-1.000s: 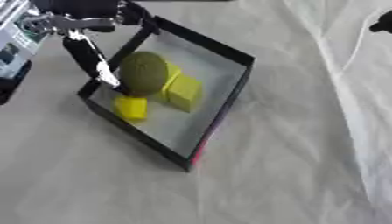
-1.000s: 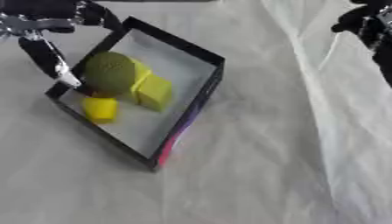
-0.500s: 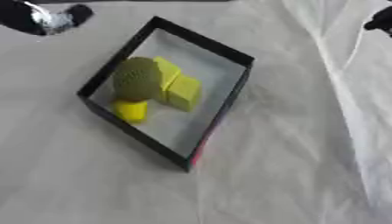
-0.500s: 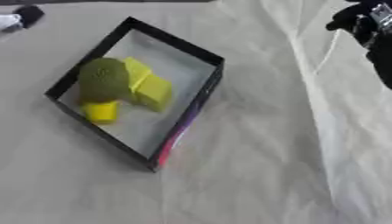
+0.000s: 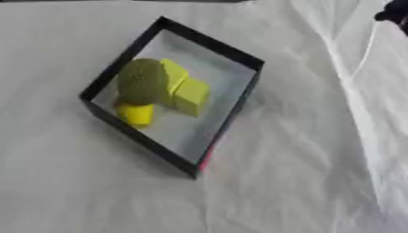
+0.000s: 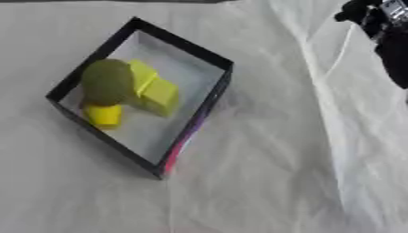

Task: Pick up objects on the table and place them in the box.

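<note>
A black-walled box [image 5: 212,42] stands askew on the white cloth, left of centre. Inside it lie a round olive-green object [image 5: 142,82], two yellow-green blocks [image 5: 190,94] beside it and a small yellow cylinder [image 5: 137,113] at its near left wall. The green object leans against the blocks. My right hand [image 6: 381,25] shows as a dark shape at the upper right edge, well away from the box; its fingers are not readable. My left hand is out of sight.
A pink strip [image 5: 207,157] runs along the box's near right wall. A raised fold in the cloth [image 5: 350,86] runs down the right side. Bare cloth [image 5: 95,191] lies in front of the box.
My left hand, which was at the box's left wall over the green object, has pulled away up and left and out of view. The green object stays in the box.
</note>
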Tool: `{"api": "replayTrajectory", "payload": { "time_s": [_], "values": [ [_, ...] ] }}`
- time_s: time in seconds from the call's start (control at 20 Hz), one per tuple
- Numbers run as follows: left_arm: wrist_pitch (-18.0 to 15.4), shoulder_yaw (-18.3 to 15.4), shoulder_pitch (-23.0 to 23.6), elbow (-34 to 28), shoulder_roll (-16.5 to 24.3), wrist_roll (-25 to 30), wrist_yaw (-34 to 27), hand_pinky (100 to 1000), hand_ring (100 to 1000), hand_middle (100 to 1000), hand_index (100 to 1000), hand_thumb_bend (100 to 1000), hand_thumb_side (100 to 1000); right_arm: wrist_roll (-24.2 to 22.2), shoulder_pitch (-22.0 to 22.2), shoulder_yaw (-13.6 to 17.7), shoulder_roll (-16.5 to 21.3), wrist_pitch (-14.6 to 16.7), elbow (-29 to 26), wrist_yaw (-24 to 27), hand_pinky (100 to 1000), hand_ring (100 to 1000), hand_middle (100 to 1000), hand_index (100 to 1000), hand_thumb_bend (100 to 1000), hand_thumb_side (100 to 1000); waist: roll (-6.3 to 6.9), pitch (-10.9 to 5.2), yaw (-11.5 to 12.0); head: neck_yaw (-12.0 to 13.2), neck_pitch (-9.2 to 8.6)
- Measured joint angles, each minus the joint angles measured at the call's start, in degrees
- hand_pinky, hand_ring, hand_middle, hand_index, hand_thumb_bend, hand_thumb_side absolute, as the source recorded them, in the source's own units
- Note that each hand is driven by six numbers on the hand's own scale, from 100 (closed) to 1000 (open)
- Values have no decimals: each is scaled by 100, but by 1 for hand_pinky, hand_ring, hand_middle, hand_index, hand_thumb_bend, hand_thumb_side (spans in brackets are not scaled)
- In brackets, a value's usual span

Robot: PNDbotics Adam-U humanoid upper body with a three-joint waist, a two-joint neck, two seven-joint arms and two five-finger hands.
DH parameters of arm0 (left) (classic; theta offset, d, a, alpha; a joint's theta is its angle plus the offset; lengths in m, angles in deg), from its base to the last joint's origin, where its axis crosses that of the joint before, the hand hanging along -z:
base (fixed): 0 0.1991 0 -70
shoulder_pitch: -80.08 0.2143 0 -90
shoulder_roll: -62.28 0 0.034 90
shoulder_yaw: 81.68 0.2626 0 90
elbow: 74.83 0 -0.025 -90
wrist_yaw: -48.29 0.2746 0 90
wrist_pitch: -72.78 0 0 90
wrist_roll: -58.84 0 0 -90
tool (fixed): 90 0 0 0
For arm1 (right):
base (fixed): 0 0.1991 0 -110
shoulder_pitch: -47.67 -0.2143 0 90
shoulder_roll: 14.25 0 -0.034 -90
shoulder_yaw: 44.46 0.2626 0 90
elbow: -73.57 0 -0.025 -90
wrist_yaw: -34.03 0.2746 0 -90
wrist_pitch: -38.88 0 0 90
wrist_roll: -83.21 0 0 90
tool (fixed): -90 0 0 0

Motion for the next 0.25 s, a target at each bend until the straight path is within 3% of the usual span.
{"api": "replayTrajectory", "payload": {
  "time_s": [0.15, 0.25],
  "values": [
    [126, -286, 342, -99, -302, -194, -230, 816, 754, 762, 828, 108, 701, 59, 0, 1, -58, 40, -32, -57, 962, 695, 619, 808, 100, 587, -39, 0, 46, -16, 0],
    [162, -416, 544, -160, -482, -287, -302, 818, 754, 762, 830, 167, 736, 96, -4, 3, -103, 73, -48, -101, 962, 698, 622, 809, 100, 583, -53, 0, 54, -26, 0]
  ]
}}
